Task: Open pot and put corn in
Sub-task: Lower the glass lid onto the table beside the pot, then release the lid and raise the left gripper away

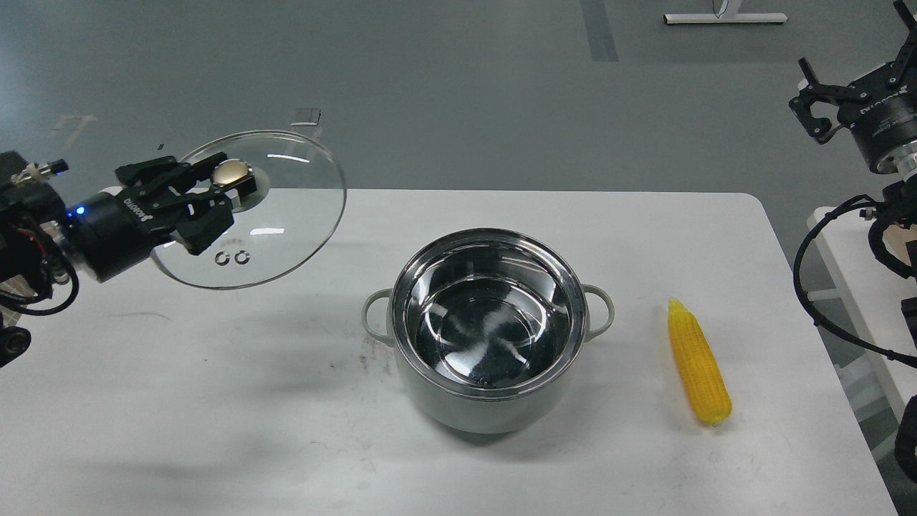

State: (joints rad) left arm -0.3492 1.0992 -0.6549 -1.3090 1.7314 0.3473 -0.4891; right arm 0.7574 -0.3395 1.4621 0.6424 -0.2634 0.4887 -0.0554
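Nearest the camera sat the bare front of the white table (215, 444), nothing on it but scuffs and the arm's shadow. Just beyond that, the pot (491, 326) stood open near the middle of the table, its steel inside shining and empty, a small loop handle on either side. To its right, apart from the pot and well clear of the table edge, lay the corn (698, 362) — pointed tip aimed away, blunt end toward the front, untouched.

Further back on the left, the left gripper (222, 188) was pinching the gold knob of the glass lid (286, 208), fingers pressed in on either side of it. The lid hung tilted in the air over the table's left rear corner, not resting on anything. That was the worry: a round, smooth knob held from the side, with a wide pane of glass hanging off it. Any slip and the lid could swing or drop onto the table, and it looked likely to clatter or crack if set down on its edge.

Farthest off, high on the right, the right gripper (824, 100) waited beyond the table edge, fingers spread and empty. By my reckoning the opening was done and the corn was the job left. The cob was round and tapered, so a grasp too near the tip could let it roll or pivot — and being about two-thirds as long as the pot looked wide, it could catch on the rim if lowered flat.
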